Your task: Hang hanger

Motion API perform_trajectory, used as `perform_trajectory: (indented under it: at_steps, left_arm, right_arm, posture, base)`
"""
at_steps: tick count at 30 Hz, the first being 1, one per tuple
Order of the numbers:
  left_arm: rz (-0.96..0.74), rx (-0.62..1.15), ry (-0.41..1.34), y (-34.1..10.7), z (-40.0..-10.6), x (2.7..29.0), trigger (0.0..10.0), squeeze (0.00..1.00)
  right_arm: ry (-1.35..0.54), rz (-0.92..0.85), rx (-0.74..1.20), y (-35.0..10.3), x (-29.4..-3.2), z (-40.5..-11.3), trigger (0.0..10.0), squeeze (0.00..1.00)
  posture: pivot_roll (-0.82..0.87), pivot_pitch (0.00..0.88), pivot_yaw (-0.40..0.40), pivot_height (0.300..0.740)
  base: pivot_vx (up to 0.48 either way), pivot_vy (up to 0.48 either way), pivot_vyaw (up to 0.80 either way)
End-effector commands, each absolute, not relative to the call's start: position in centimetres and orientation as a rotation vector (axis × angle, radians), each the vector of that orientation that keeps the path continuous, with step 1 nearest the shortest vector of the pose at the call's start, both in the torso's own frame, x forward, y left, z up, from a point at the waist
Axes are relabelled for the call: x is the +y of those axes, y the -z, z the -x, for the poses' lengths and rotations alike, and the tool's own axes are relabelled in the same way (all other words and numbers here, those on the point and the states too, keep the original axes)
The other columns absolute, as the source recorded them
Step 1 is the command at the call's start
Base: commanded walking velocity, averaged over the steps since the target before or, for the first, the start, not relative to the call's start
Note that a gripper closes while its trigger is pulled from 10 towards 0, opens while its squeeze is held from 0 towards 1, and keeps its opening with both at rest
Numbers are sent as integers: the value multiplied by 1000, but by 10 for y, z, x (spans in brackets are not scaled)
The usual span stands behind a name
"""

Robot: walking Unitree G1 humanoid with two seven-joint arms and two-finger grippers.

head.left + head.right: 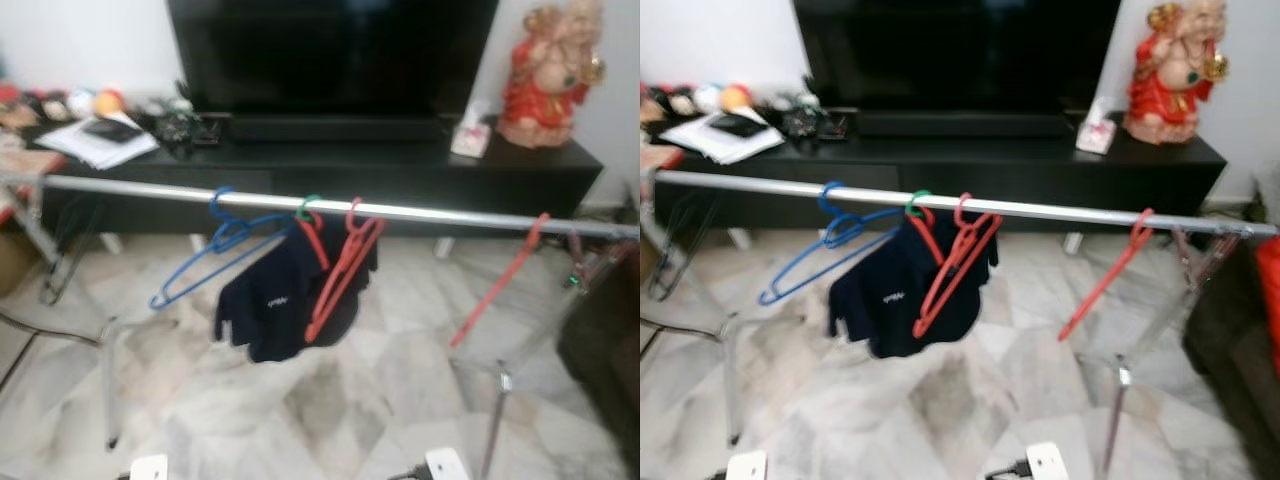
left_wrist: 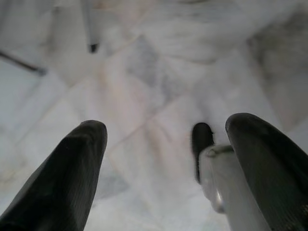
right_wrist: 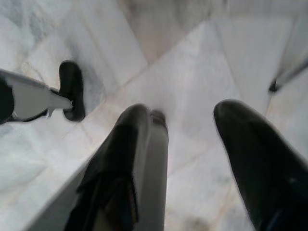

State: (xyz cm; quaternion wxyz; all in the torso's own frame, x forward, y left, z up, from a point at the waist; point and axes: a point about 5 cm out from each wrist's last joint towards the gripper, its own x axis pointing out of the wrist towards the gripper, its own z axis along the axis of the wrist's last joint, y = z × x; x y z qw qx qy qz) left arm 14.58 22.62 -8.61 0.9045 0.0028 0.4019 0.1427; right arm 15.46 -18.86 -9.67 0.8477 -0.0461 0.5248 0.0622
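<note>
A large black television screen (image 1: 330, 55) fills the upper middle of the frame, standing on a long low black cabinet (image 1: 400, 165). At the upper right of the frame a red and gold laughing figurine (image 1: 548, 75) sits on the cabinet beside a small white tissue packet (image 1: 471, 138), while a stack of white papers (image 1: 95, 140) and some small clutter lie at the upper left. White and grey marble floor tiles (image 1: 330, 400) cover the lower half of the frame.

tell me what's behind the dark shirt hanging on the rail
Behind the dark shirt stands the black tv cabinet, with marble floor below. The shirt covers part of its own hanger and the floor directly behind it.
</note>
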Motion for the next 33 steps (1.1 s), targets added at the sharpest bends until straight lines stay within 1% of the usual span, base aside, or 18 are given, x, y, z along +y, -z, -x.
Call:
perform_trajectory:
  at_steps: [1,33]
  left_arm:
    - [13,859,-314,90,-137,227,10000,0]
    - [11,855,-318,89,-138,229,10000,0]
  right_arm:
    - [-128,94,1108,97,-188,-153,10000,0]
    - [-119,88,1103,98,-187,-152,10000,0]
  posture:
    - [-94,0,11,740]
    - [-94,0,19,740]
  base:
    - [-259,0,0]
    - [-261,0,0]
